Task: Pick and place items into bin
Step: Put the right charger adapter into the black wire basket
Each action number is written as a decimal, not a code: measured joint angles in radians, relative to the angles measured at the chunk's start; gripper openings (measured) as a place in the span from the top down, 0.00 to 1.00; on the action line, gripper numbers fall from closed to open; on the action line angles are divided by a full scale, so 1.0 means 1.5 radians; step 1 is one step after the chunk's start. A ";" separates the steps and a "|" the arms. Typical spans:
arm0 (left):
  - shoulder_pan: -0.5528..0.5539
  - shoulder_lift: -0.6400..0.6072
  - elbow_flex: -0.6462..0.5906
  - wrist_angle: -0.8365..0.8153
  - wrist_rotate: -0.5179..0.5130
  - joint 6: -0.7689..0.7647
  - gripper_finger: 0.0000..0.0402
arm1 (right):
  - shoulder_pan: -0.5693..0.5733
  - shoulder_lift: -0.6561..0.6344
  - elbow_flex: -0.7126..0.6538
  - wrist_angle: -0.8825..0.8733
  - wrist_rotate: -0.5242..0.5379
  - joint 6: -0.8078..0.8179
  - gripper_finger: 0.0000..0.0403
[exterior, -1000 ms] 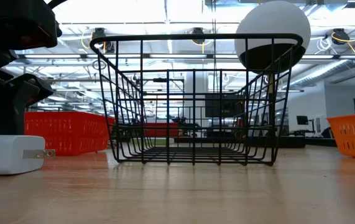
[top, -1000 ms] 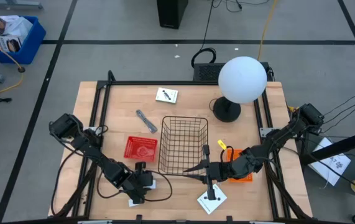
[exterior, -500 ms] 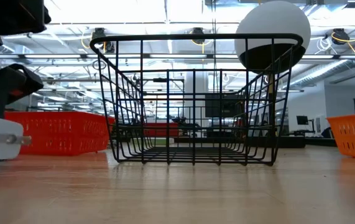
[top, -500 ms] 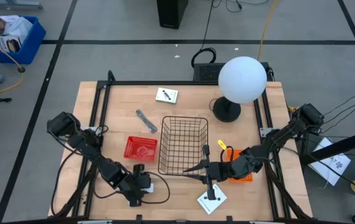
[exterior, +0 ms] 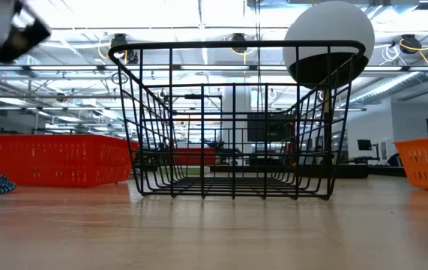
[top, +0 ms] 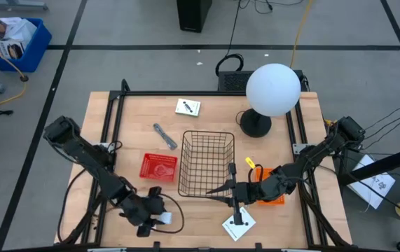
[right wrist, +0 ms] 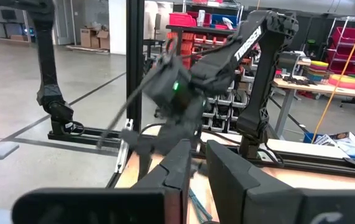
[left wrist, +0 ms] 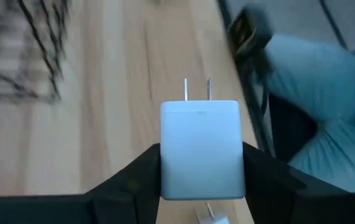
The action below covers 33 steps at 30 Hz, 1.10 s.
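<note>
White wall charger (left wrist: 201, 149), prongs forward, clamped in the left hand (top: 152, 218), lifted clear of the bench (top: 129, 126) at its near-left corner. Carry step under way; next, set it back down on the bench and release. Right hand (top: 222, 189) idle beside the basket, fingers nearly closed, empty.

Overhead and table-level cameras share the wire basket (top: 207, 164); wrist cameras sit close.

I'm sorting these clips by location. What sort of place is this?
Probably a robotics lab or workshop: a wooden table on a taped concrete floor, shelves of red parts bins behind, and ceiling strip lights over a big open hall.
</note>
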 joint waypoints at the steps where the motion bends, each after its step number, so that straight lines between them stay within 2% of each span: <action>1: 0.001 -0.015 0.000 0.008 -0.013 0.013 0.54 | 0.000 0.000 0.000 0.000 0.000 0.000 0.89; 7: 0.045 -0.098 0.000 0.056 -0.060 0.102 0.51 | 0.000 0.000 0.000 0.000 0.000 0.000 0.89; 10: 0.083 -0.114 0.000 0.069 -0.061 0.139 0.47 | 0.000 0.000 0.000 0.001 0.000 0.000 0.89; 13: 0.137 -0.116 0.001 0.069 -0.058 0.152 0.48 | 0.000 0.000 0.000 0.001 0.000 -0.001 0.89; 19: 0.265 -0.116 0.001 0.097 0.058 0.177 0.60 | 0.000 0.000 0.000 0.000 0.000 -0.002 0.89; 22: 0.311 -0.117 0.001 0.089 0.143 0.143 0.68 | 0.000 0.000 0.000 0.000 0.000 -0.002 0.89; 27: 0.288 -0.121 0.001 0.064 0.214 0.121 0.76 | 0.000 0.000 0.001 -0.016 0.000 -0.002 0.89; 33: 0.181 -0.118 0.001 0.065 0.166 0.133 0.78 | 0.000 0.000 0.001 -0.036 0.000 0.004 0.89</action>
